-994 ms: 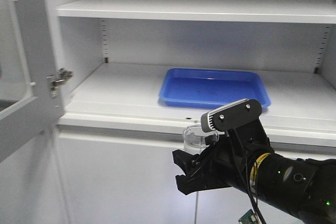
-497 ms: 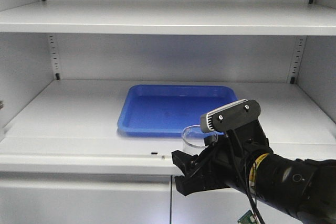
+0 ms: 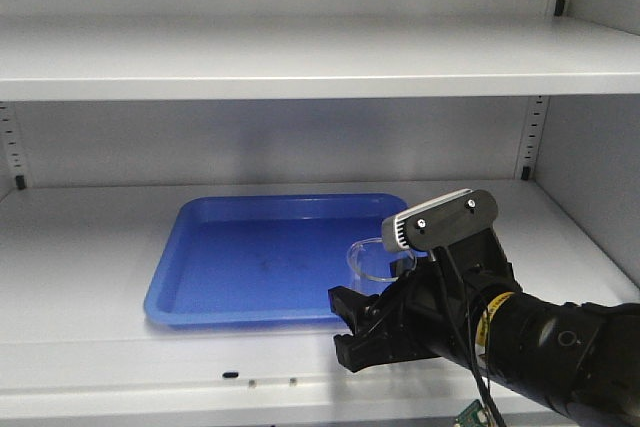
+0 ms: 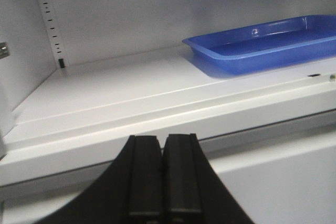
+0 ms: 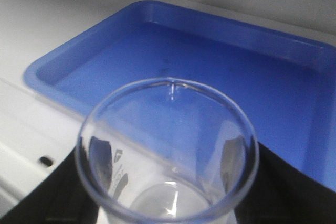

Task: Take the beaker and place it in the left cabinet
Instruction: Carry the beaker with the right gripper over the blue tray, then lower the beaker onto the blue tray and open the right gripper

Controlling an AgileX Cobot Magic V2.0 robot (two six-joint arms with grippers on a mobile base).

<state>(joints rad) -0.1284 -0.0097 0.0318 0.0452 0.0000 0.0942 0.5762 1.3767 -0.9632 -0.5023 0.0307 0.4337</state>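
Note:
The beaker (image 5: 167,153), clear glass with a rolled rim and faint white marks, stands upright between the black fingers (image 5: 39,192) of my right gripper (image 5: 168,205), which is shut on it. In the front view the beaker (image 3: 377,258) is held just in front of the left cabinet (image 3: 90,237), level with its lower shelf edge, under the right wrist camera. My right gripper (image 3: 372,299) is partly hidden there by the arm. The left gripper (image 4: 163,141) is shut with nothing in it, low in front of the cabinet shelf (image 4: 115,85).
A blue plastic tray (image 3: 265,259) lies on the lower shelf, just beyond the beaker; its near rim (image 5: 79,56) is close ahead. It also lies right of the left gripper (image 4: 268,40). An upper shelf (image 3: 300,57) spans overhead. Slotted rails (image 3: 527,137) run up the back corners.
The front view has swung right along the cabinet: the door and left wall have left the frame and the tray has slid leftward. The right arm and beaker keep their place in the image.

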